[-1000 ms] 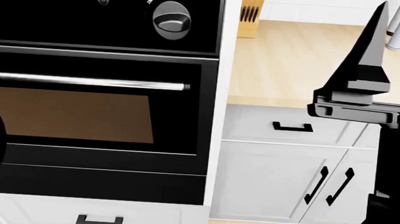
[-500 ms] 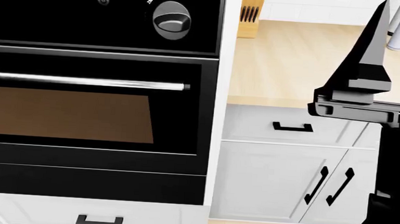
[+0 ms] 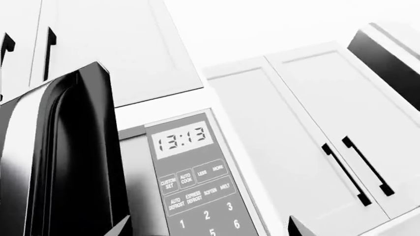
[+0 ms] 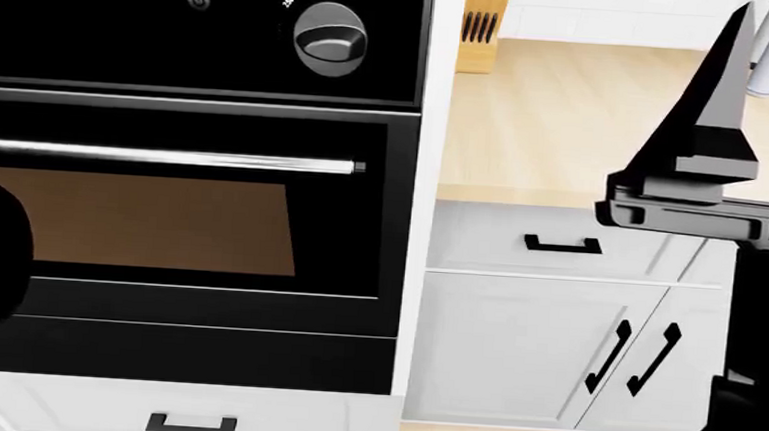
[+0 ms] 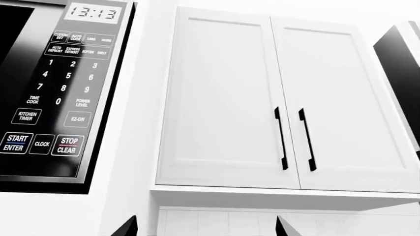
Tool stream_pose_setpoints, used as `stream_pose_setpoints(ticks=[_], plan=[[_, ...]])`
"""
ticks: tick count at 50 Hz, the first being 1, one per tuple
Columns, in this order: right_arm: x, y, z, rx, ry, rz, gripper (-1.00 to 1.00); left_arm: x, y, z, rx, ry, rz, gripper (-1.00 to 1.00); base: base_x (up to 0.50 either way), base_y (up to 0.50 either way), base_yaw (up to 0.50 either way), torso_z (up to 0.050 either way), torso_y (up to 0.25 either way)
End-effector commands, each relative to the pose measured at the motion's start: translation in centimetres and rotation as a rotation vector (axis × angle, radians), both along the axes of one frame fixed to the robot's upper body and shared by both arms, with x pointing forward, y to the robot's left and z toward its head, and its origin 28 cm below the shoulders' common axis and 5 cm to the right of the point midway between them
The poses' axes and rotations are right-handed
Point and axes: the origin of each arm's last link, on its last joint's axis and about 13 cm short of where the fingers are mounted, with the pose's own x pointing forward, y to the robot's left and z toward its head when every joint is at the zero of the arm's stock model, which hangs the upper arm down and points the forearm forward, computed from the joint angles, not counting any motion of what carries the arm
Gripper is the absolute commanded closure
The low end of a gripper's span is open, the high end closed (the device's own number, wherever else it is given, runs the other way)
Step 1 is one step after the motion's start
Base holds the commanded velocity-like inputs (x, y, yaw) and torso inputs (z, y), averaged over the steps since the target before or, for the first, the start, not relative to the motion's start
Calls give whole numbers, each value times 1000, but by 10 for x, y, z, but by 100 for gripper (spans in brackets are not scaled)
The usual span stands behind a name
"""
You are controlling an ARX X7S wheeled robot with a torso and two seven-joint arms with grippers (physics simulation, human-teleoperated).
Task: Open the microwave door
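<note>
Before left claw [image 3: 206, 228] — microwave door [image 3: 62, 162] ajar | both claws apart — right claw [image 5: 204, 227] empty

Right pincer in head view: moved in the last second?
Yes, slightly. The right pincer has shifted a touch right and down against the drawer handle, which stays put.

Right arm [image 4: 703, 145] raised upright, left end effector [image 3: 208, 227] fingertips spread, right end effector [image 5: 206, 226] fingertips likewise apart
</note>
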Motion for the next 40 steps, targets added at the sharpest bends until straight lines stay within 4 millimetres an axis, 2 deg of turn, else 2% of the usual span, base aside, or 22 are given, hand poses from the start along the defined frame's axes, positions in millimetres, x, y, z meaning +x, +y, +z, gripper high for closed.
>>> stream_pose_setpoints(ticks=[1,11,21,33,40], plan=[[0,-1,-2,6,1,1,-100,5,-21,-9,72,34,-61,-100,0,0,0,0,0],[0,-2,-4,10,4,1,-100,19,-34,-17,119,88,-88,-100,0,0,0,0,0],[0,-2,-4,9,6,4,-100,57,-41,-22,109,234,-90,-100,0,0,0,0,0],[-1,-3,-2,7,8,2,-100,91,-50,-14,88,339,-101,-100,0,0,0,0,0],[-2,-3,-3,7,10,2,-100,107,-49,-8,67,363,-80,-100,0,0,0,0,0]])
